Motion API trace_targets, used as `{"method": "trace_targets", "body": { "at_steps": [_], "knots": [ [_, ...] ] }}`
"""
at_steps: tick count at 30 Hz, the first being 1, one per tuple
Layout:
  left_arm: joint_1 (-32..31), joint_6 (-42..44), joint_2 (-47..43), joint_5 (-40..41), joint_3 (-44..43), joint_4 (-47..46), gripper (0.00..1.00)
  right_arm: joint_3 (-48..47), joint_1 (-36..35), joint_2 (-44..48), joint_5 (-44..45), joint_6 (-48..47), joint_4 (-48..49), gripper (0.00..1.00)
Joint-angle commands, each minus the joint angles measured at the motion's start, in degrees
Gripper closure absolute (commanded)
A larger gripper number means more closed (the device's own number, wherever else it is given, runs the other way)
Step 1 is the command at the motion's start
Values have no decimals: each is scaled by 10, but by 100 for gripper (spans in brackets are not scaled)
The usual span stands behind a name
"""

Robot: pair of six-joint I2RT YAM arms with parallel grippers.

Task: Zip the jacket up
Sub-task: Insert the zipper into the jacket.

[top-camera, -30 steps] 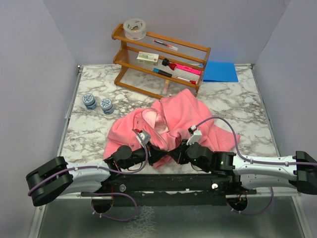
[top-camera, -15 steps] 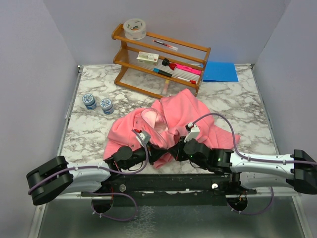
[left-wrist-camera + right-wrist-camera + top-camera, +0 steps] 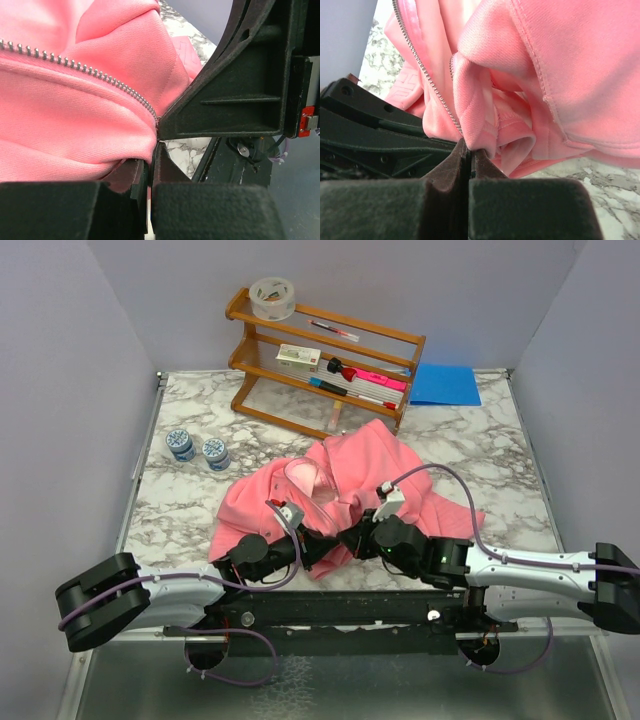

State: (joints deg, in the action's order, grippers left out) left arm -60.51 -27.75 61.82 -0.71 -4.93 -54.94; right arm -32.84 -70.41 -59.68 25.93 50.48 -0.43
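The pink jacket (image 3: 340, 490) lies in a soft heap in the middle of the marble table (image 3: 480, 455), a bit toward the bottom of the top view. Its front is open and the paler pink inside shows. The left arm (image 3: 180, 590) comes in from the lower left and the right arm (image 3: 510, 570) from the lower right. Their tips meet at the bottom edge of the jacket, very close to each other. In the left wrist view, the left arm's jaws are pressed together on the jacket's edge, right where the row of silver zipper teeth (image 3: 85, 70) ends. In the right wrist view, the right arm's jaws are squeezed together on a fold of pink cloth at the low end of the zipper. At the top of the top view stands a wooden rack (image 3: 325, 360) with a roll of tape (image 3: 272, 298) on it. A blue folder (image 3: 445, 385) lies at the upper right, and two small round jars (image 3: 197, 447) sit at the left.
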Motion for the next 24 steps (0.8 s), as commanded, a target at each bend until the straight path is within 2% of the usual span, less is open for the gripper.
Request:
{"method": "trace_targets", "body": {
  "at_steps": [1, 7, 12, 24],
  "knots": [
    [-18, -2, 13, -48, 16, 80, 100, -63, 11, 2, 61, 78, 57, 100],
    [-19, -1, 24, -51, 12, 80, 100, -22, 11, 4, 91, 173, 144, 100],
    [-19, -2, 30, -45, 11, 80, 100, -21, 11, 3, 115, 188, 198, 100],
    [-19, -5, 37, -45, 9, 81, 100, -29, 11, -24, 112, 198, 304, 100]
  ]
}}
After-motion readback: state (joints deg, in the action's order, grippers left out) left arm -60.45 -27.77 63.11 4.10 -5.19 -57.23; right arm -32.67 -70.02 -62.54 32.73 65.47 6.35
